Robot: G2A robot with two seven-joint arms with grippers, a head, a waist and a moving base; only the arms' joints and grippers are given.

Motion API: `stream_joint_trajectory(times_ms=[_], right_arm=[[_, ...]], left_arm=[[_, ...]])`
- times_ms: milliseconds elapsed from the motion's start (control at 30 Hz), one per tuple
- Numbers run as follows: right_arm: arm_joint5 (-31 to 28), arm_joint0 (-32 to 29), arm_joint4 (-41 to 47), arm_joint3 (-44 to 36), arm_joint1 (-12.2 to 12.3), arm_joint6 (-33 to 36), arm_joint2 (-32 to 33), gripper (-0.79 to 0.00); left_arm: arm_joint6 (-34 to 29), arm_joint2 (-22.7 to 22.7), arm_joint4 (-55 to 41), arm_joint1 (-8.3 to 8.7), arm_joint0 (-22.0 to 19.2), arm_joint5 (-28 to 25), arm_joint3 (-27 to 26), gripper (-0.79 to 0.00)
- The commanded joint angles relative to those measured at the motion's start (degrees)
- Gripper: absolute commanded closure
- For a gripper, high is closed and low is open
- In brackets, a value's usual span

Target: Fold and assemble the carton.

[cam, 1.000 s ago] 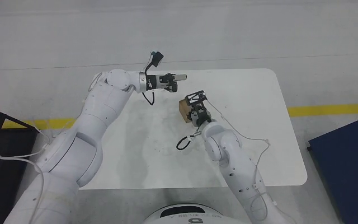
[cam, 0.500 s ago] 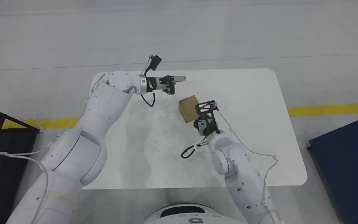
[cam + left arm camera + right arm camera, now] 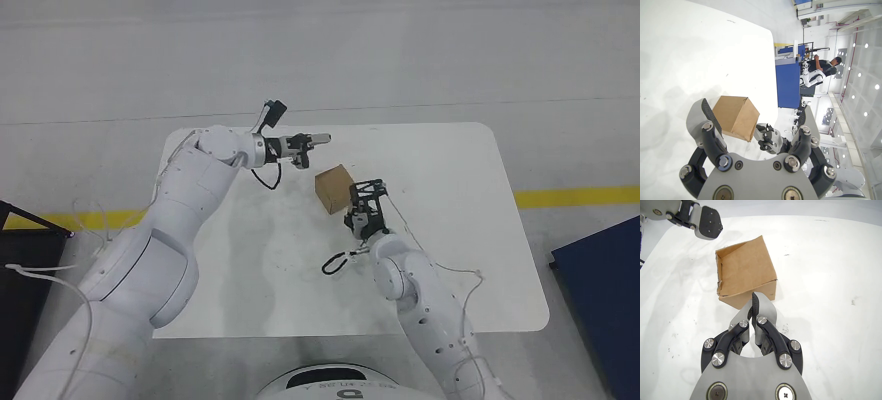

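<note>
A small brown carton (image 3: 333, 187) stands near the middle of the white table (image 3: 470, 220); in the right wrist view the carton (image 3: 745, 270) looks tilted, with one end flap partly tucked in. My right gripper (image 3: 754, 294) is shut with nothing between its fingers, its tips touching the carton's lower side edge; from above the right gripper (image 3: 362, 197) sits just right of the carton. My left gripper (image 3: 756, 106) is open, hovering behind the carton (image 3: 734, 115) and apart from it. Overhead, the left gripper (image 3: 314, 139) is near the table's far edge.
A thin white cable (image 3: 440, 255) trails from the right arm across the table. Bare tabletop lies to the right and front of the carton. On the floor a blue panel (image 3: 600, 280) stands off the right edge, beside a yellow line (image 3: 575, 196).
My right gripper has moved lower at the carton's right side. The carton has shifted slightly toward the far edge. The left arm has barely moved.
</note>
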Motion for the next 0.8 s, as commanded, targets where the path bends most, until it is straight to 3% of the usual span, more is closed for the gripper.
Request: stream_joint_trajectory(times_ms=[0,333,467,767], right_arm=[[-0.05,-3.0,0.2,-3.03,0.33,-1.46,1.35,0.0],[-0.77,-19.17,-1.48,-18.73,1.78,-12.73,5.92,0.0],[-1.06,-20.54,-1.34,-19.59,1.94,-13.9,6.24,0.0],[-1.06,-20.54,-1.34,-19.59,1.94,-13.9,6.24,0.0]], left_arm=[[0.67,0.08,0.44,-0.33,-0.05,0.24,0.34,-0.785],[5.68,1.96,5.87,-2.75,0.08,1.01,0.87,-0.785],[-0.87,0.6,1.44,-3.41,1.23,0.66,0.29,-0.785],[-0.87,0.6,1.44,-3.41,1.23,0.66,0.29,-0.785]])
